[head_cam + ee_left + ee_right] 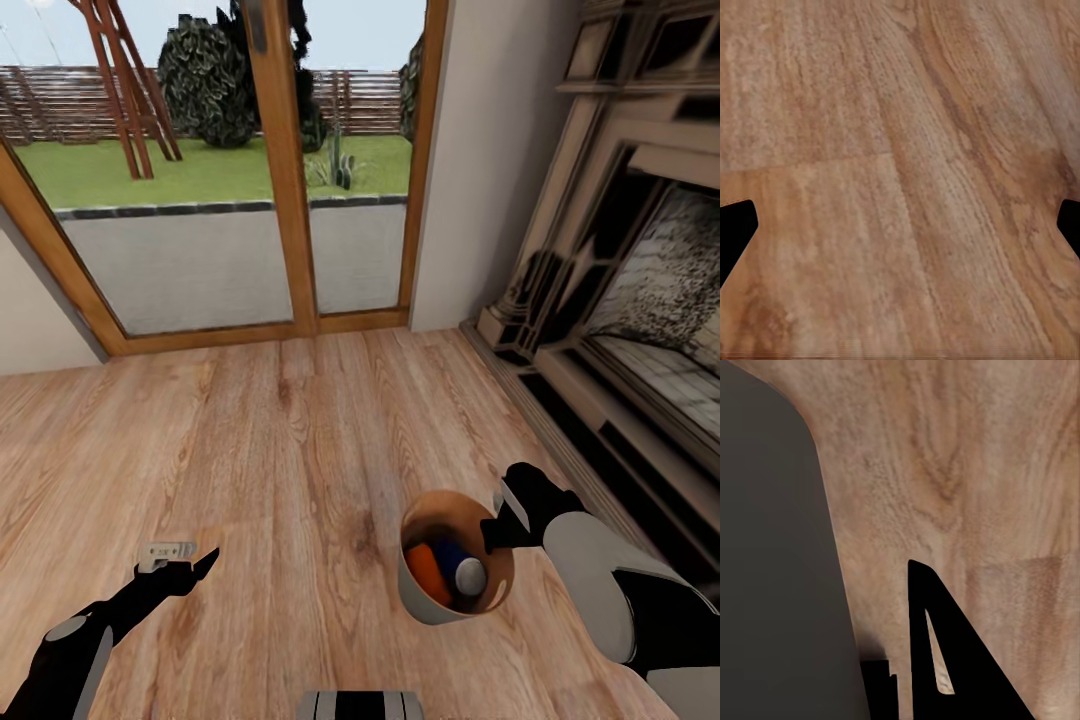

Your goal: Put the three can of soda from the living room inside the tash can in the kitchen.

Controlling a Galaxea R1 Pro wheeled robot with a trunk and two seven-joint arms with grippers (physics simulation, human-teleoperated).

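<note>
— Head view: where are the cans?

— An orange can (pixel 428 572) and a blue can (pixel 462 568) with a silver top lie inside a round bin (pixel 418 600) held above the wood floor (pixel 280 450), near the fireplace (pixel 640 300). A third cannot be made out.

— The right gripper (pixel 497 528)?

— Pinching the bin's rim, jaws close together.

— And the left gripper (pixel 200 566)?

— Hovering over bare floor, fingers (pixel 735 232) spread wide, well apart from the bin; glass doors (pixel 280 170) stand beyond.

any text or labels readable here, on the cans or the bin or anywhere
No readable text anywhere.
Orange soda can: no print legible.
Dark blue soda can: silver top, no label legible.
Trash can: plain, unmarked.
Grey block by the left claw: marks too blurred to read.
</note>
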